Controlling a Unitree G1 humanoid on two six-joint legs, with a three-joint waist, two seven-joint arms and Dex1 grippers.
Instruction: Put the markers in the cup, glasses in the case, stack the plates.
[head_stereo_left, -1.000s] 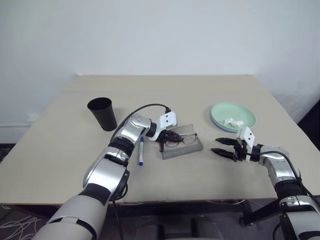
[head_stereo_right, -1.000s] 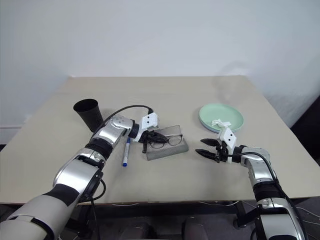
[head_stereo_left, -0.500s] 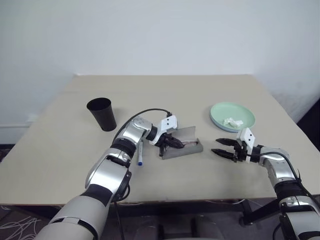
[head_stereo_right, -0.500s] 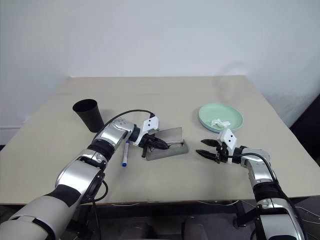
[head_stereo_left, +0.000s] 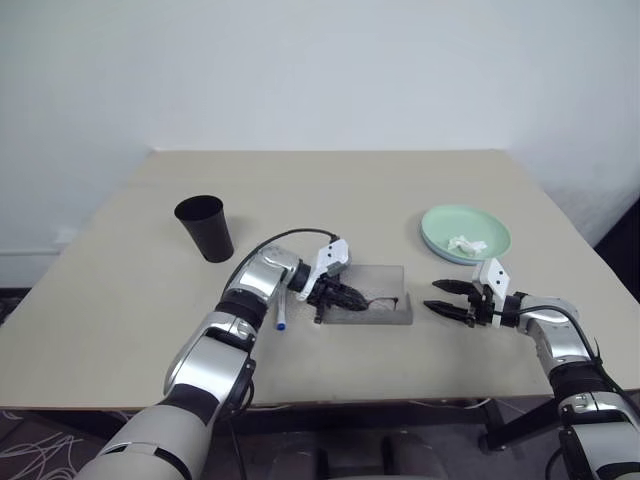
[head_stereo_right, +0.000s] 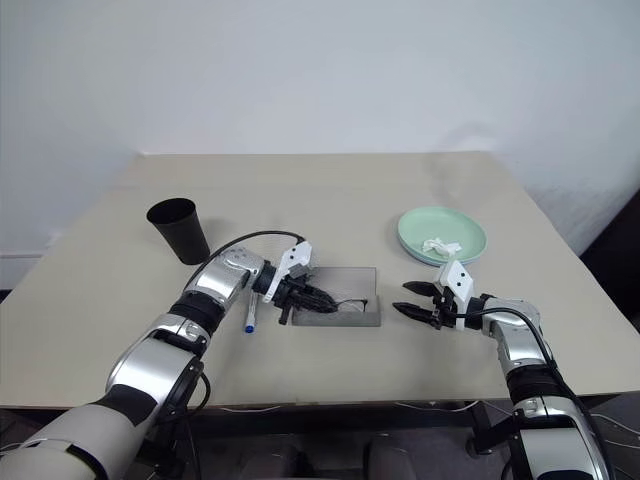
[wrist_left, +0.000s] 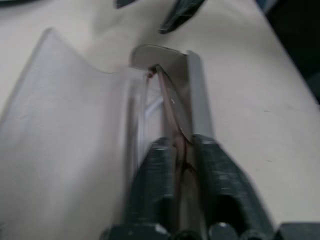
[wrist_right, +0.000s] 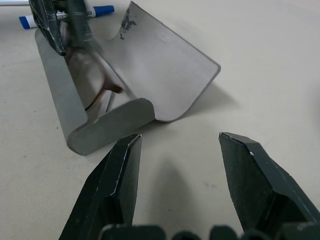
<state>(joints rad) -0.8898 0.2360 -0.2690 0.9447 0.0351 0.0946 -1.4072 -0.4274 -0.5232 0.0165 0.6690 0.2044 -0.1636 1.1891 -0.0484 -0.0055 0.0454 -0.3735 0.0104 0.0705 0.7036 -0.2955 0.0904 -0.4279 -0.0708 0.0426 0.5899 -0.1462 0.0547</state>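
Glasses (wrist_right: 95, 82): lying inside open case (head_stereo_left: 385, 305), mid-tabletop, not yet ready for lid closing.
Left gripper (wrist_left: 176, 150): fingers slightly apart around glasses.
Right gripper (wrist_right: 177, 165): fingers half open, empty, just beside case.

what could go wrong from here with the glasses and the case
1. The left gripper has its fingers down in the open case, around the glasses. Pulling out could snag the frame and drag it back out.
2. The lid stands open; closing it on a raised temple arm might bend the frame.
3. The marker lies on the table right beside the left forearm, so a sweep back could knock it away.
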